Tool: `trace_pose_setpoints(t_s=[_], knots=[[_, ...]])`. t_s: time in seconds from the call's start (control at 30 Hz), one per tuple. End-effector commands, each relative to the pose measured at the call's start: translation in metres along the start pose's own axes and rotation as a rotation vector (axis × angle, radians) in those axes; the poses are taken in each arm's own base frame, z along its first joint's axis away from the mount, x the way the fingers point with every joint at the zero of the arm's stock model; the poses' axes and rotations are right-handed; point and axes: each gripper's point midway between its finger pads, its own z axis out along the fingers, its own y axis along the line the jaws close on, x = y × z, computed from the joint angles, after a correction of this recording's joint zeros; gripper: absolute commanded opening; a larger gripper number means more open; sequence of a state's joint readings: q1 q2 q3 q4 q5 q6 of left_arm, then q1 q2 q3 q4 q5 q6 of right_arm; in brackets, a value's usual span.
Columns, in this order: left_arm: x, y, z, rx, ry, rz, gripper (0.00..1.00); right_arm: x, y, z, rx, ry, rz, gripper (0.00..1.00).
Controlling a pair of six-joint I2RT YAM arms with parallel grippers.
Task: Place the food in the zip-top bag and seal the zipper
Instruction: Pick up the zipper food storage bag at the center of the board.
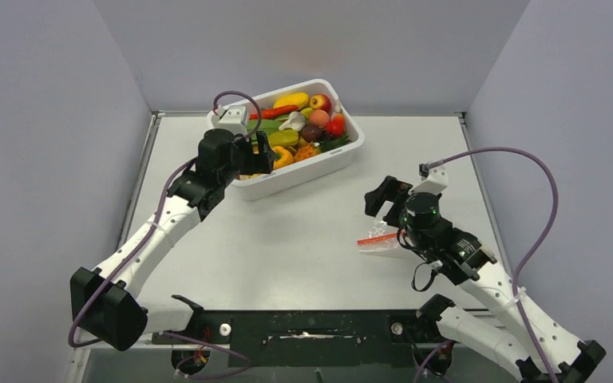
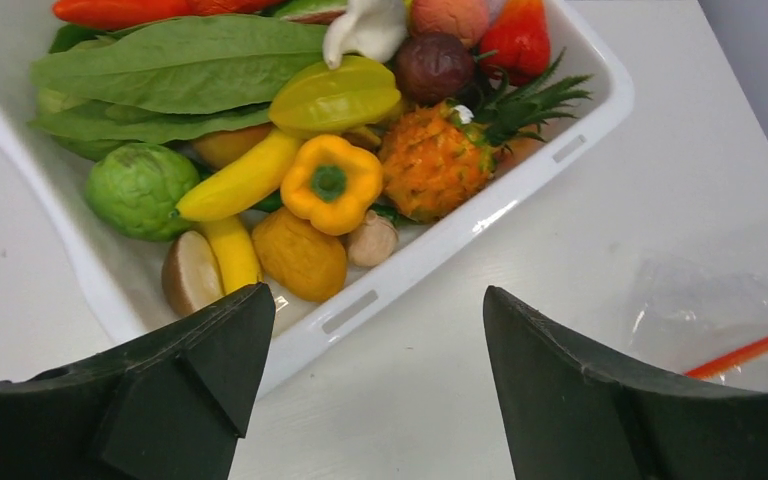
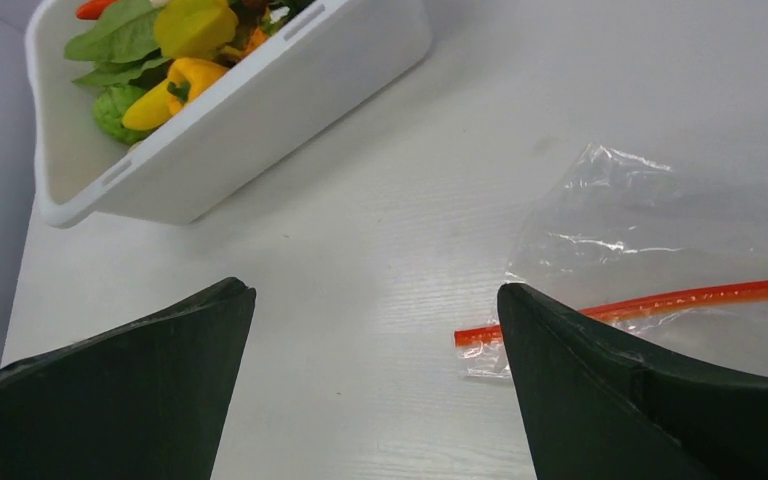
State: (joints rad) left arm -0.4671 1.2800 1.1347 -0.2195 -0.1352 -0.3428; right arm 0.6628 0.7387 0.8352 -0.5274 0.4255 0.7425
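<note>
The left gripper (image 2: 375,300) is wide open. Its two black fingers (image 2: 190,390) have nothing between them. It hangs over the near rim of the white tub (image 2: 560,150), at the tub's left end.

The food (image 1: 299,128) is all in the tub, piled up. A long green leaf (image 2: 180,60) lies across the top. Under it are a yellow pepper (image 2: 330,185), a banana (image 2: 245,180), a bumpy green fruit (image 2: 140,190) and a small pineapple (image 2: 430,170). A red chilli (image 2: 120,10) lies at the far side. None of the food is in the bag.

The right gripper (image 3: 375,290) is wide open too, and it holds nothing. It is well above the table (image 1: 287,239), right by the bag (image 3: 660,220).

The bag lies flat on the table, on the right side, well apart from the tub. It is clear and a bit crinkly. Its zipper (image 3: 680,298) is a thin red-orange line along the near edge. One finger of the right gripper hides part of the zipper. That finger does not touch the bag. I cannot tell if the zipper is shut.
</note>
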Motion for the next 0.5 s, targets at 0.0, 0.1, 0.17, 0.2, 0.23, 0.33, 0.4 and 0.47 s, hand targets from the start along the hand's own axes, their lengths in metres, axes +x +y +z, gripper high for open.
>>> trace_pose_setpoints(t_s=[0.0, 0.1, 0.17, 0.2, 0.23, 0.33, 0.4, 0.47], knots=[[-0.009, -0.034, -0.013, 0.199, -0.028, 0.059, 0.77, 0.012, -0.017, 0.02, 0.183, 0.014, 0.148, 0.98], [0.009, -0.041, -0.022, 0.256, -0.002, 0.082, 0.78, 0.023, -0.045, 0.025, 0.381, 0.027, 0.247, 1.0], [0.021, -0.046, -0.029, 0.292, 0.013, 0.092, 0.78, 0.03, -0.067, 0.027, 0.508, 0.047, 0.317, 0.96], [0.028, -0.049, -0.033, 0.313, 0.023, 0.102, 0.78, 0.034, -0.075, 0.029, 0.557, 0.06, 0.353, 0.92], [0.033, -0.052, -0.037, 0.326, 0.027, 0.111, 0.78, 0.037, -0.084, 0.03, 0.601, 0.077, 0.381, 0.89], [0.046, -0.056, -0.048, 0.341, 0.049, 0.141, 0.78, 0.051, -0.106, 0.038, 0.692, 0.128, 0.467, 0.78], [0.053, -0.057, -0.054, 0.346, 0.065, 0.167, 0.78, 0.055, -0.117, 0.044, 0.715, 0.143, 0.507, 0.68], [0.061, -0.056, -0.059, 0.342, 0.076, 0.199, 0.78, 0.056, -0.124, 0.049, 0.722, 0.147, 0.551, 0.59]])
